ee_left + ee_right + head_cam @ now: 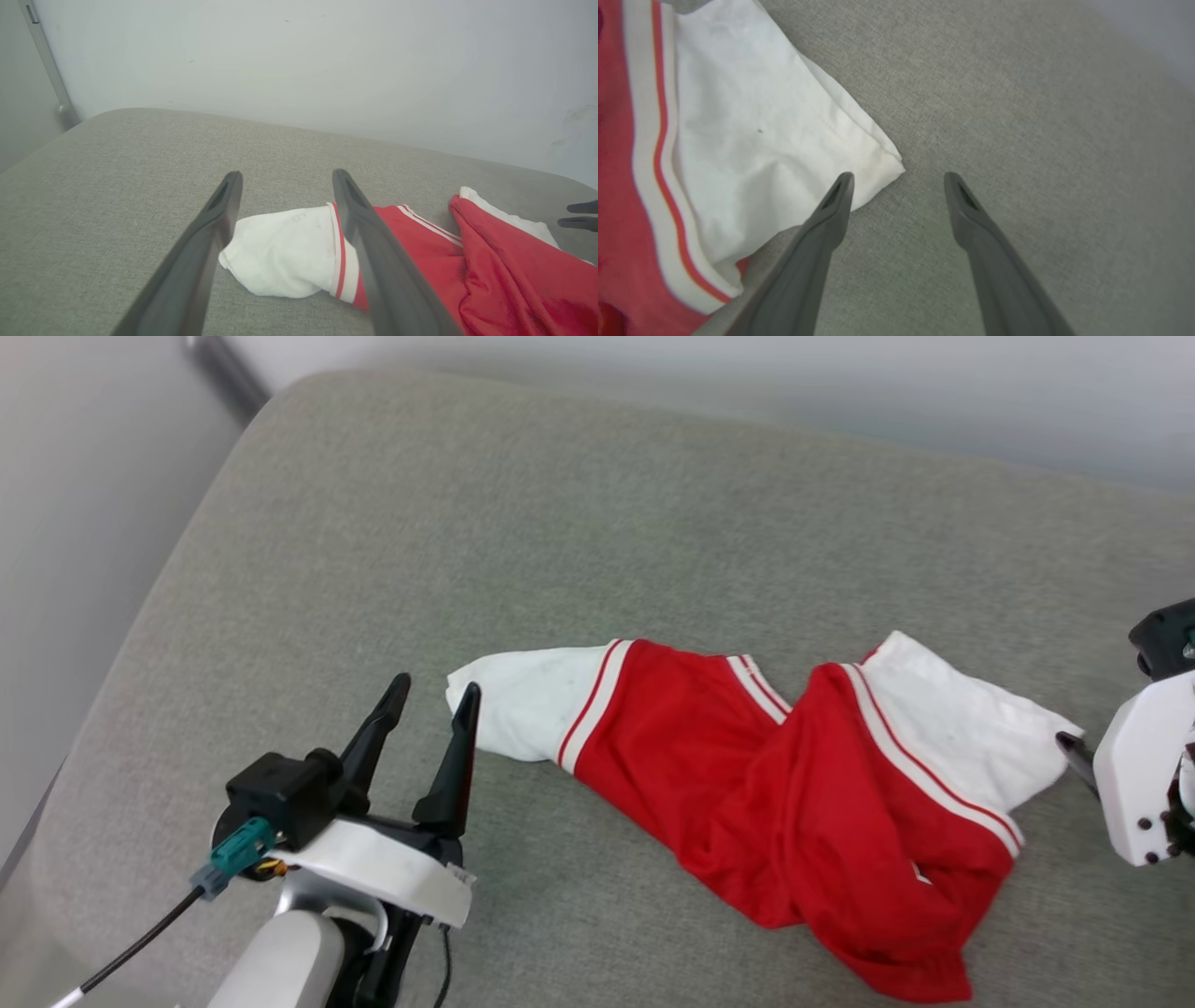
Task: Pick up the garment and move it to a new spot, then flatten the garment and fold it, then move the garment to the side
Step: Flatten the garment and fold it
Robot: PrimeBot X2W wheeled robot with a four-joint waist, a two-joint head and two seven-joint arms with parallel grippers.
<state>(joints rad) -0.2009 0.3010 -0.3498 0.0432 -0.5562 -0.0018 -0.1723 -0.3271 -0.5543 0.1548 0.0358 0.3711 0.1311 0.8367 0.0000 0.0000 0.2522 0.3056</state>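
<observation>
Fingers point(457, 756) of the left claw point(437, 683) stand spread wide with nothing gripped, their tips just beside the end of the left white sleeve point(523, 705). The right claw point(899, 175) is likewise wide apart and empty, one tip over the corner of the other white sleeve point(761, 116). Between the two claws the garment point(747, 775), red with striped trim, lies crumpled and twisted on the padded grey surface point(560, 523).
</observation>
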